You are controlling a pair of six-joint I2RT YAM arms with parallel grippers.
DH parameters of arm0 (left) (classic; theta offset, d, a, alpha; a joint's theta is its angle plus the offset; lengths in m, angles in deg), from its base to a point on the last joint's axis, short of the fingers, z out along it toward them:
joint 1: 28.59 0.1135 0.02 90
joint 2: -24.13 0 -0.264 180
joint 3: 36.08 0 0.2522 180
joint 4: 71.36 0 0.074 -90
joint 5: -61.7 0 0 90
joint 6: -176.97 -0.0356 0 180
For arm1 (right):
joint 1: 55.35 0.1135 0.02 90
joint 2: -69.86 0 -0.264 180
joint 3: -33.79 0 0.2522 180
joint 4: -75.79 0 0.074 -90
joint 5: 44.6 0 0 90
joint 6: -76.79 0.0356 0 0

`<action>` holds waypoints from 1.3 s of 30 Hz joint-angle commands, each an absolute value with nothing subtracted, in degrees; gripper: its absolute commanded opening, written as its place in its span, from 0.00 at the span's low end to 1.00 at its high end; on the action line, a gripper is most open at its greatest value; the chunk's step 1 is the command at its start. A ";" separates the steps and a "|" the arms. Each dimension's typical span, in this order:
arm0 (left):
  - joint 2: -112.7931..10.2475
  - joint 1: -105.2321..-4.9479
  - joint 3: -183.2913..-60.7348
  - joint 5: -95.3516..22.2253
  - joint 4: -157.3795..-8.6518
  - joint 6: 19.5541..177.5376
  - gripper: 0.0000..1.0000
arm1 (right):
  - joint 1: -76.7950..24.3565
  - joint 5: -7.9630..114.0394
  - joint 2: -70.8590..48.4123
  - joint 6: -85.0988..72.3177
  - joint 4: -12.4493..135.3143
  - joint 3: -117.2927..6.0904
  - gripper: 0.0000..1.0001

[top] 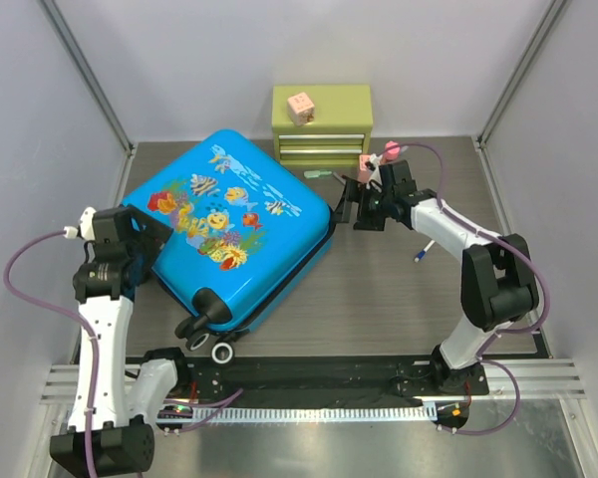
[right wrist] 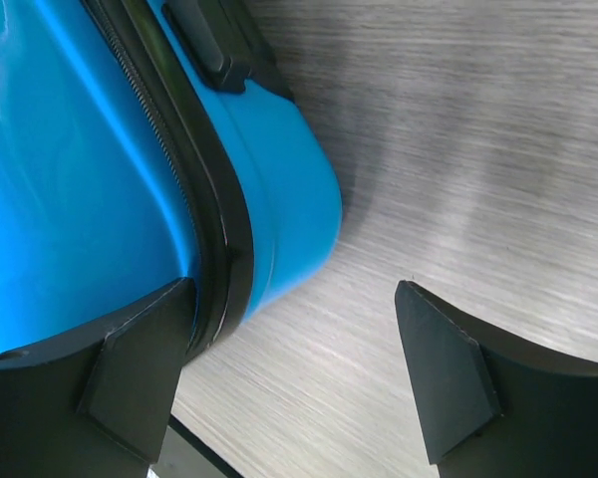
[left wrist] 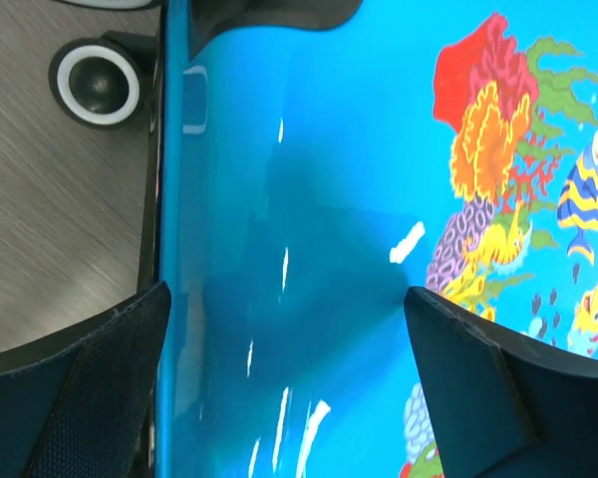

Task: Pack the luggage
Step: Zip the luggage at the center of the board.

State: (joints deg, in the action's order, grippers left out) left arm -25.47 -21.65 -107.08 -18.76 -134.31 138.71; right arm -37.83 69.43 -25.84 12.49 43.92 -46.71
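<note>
At opposite edges of the bright blue fish-print hard-shell suitcase [top: 269, 249], left pincer [left wrist: 284, 304] and right pincer [right wrist: 294, 294] hang spread, empty; a lopsided push could skid it.

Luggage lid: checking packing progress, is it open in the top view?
No, the luggage lies closed, its fish-printed shell facing up and no lining showing.

Luggage [top: 229, 224]: bright blue hard shell, closed, lying flat on the surface [top: 399, 289] with the fish-and-coral print facing up, set diagonally. A black wheel [left wrist: 98, 85] with a white rim shows at its near end. Plain blue shell and part of the print fill the gap between the left fingers [left wrist: 80, 398]. A rounded corner with the black zip seam [right wrist: 194, 199] lies just beside one of the right fingers [right wrist: 130, 378]; contact cannot be judged. A black handle [right wrist: 214, 45] sits beyond that corner.
</note>
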 commanded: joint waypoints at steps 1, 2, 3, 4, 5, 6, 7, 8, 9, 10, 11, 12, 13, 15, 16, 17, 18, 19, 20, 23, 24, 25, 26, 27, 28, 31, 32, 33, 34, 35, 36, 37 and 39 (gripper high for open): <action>-23.42 -21.82 -106.02 -23.01 -134.88 136.71 1.00 | -37.68 70.89 -27.61 14.65 48.49 -49.31 0.85; -23.42 -21.82 -103.48 -24.42 -132.95 137.06 1.00 | -37.59 70.80 -27.96 14.66 48.41 -49.57 0.83; -23.50 -21.82 -102.33 -26.00 -130.50 137.93 1.00 | -37.42 70.80 -28.31 14.66 48.40 -49.84 0.79; -23.76 -21.82 -101.36 -26.54 -129.25 138.64 1.00 | -36.81 70.80 -29.19 14.66 48.49 -50.36 0.76; -24.03 -21.82 -99.43 -27.24 -127.59 138.65 1.00 | -36.63 70.80 -29.46 15.00 48.49 -50.63 0.72; -24.20 -21.82 -98.81 -27.33 -125.05 139.08 1.00 | -36.02 70.80 -29.81 15.09 48.58 -50.89 0.62; -24.47 -21.74 -98.36 -27.07 -124.15 139.09 1.00 | -35.14 70.80 -30.16 15.36 48.58 -51.33 0.56; -25.43 -21.82 -98.19 -26.98 -123.19 138.91 1.00 | -34.61 70.71 -30.86 15.71 48.67 -51.68 0.51; -26.05 -21.74 -98.36 -26.11 -121.70 138.39 1.00 | -34.17 70.45 -31.13 16.15 48.58 -52.47 0.37; -26.75 -21.74 -98.88 -25.93 -121.07 138.12 1.00 | -33.38 70.27 -31.48 16.59 48.67 -52.74 0.27; -28.15 -21.74 -99.06 -25.93 -119.15 137.68 1.00 | -33.11 70.10 -32.18 18.07 48.93 -53.18 0.18; -29.12 -21.65 -99.24 -26.02 -118.18 137.33 1.00 | -32.76 69.66 -32.44 18.87 49.72 -53.61 0.05; -30.00 -21.39 -99.50 -26.54 -117.21 137.24 1.00 | -32.41 69.05 -32.80 19.83 50.16 -53.79 0.01; -32.98 -21.21 -99.50 -27.59 -113.17 137.33 1.00 | -31.62 67.99 -33.41 23.86 51.65 -54.32 0.01; -33.87 -21.03 -99.76 -28.12 -111.94 137.50 1.00 | -31.44 66.07 -33.59 25.71 52.18 -54.41 0.01; -35.09 -20.94 -99.94 -29.26 -109.40 137.42 1.00 | -30.92 64.92 -33.68 27.47 52.79 -54.32 0.01; -37.02 -20.94 -100.20 -29.79 -108.33 137.33 1.00 | -30.74 63.78 -33.68 31.06 54.19 -54.15 0.01; -38.08 -20.94 -100.73 -30.14 -107.19 137.50 1.00 | -30.48 62.20 -33.85 32.57 54.99 -54.15 0.01; -39.05 -20.86 -101.08 -30.58 -105.09 137.59 1.00 | -30.21 61.58 -34.20 33.98 55.61 -54.32 0.01; -42.57 -20.59 -103.28 -30.94 -102.36 137.77 1.00 | -28.89 59.12 -35.61 37.85 56.75 -56.16 0.01; -43.62 -20.59 -103.98 -30.85 -101.82 137.68 1.00 | -28.37 58.67 -35.96 38.47 57.19 -57.04 0.01; -45.11 -20.42 -105.38 -30.76 -101.56 137.59 1.00 | -28.19 58.41 -36.92 40.04 57.54 -57.57 0.01; -45.99 -20.33 -106.09 -30.76 -101.03 137.33 1.00 | -28.10 57.71 -37.36 40.75 57.89 -58.01 0.01; -46.61 -20.24 -106.88 -30.85 -101.03 137.15 1.00 | -27.93 57.53 -37.89 41.37 58.68 -58.88 0.01; -47.92 -20.07 -108.45 -31.11 -101.20 136.98 1.00 | -27.92 57.27 -38.77 42.33 59.04 -59.33 0.01; -49.16 -19.54 -111.18 -31.99 -102.25 136.27 1.00 | -27.57 56.30 -40.00 45.41 61.15 -61.17 0.01; -49.17 -19.45 -111.89 -31.99 -104.09 136.01 1.00 | -27.40 56.03 -41.05 46.11 61.24 -61.96 0.01; -49.17 -19.36 -112.59 -31.91 -105.15 135.57 1.00 | -27.14 55.25 -41.58 46.29 61.24 -63.71 0.01; -48.99 -19.36 -113.99 -30.60 -106.64 135.40 1.00 | -26.79 55.07 -42.20 46.21 61.24 -64.77 0.01; -48.47 -19.36 -114.87 -29.46 -110.31 135.31 1.00 | -26.09 54.72 -43.16 46.73 61.06 -65.56 0.01; -48.20 -19.27 -115.67 -28.84 -112.43 134.87 1.00 | -25.56 54.10 -43.60 46.91 61.06 -66.96 0.01; -47.85 -19.19 -117.24 -26.22 -114.45 134.43 1.00 | -25.20 53.92 -44.04 47.17 61.06 -67.50 0.01; -45.75 -19.19 -118.57 -24.79 -120.26 133.29 1.00 | -23.80 53.66 -45.10 47.35 61.24 -68.82 0.01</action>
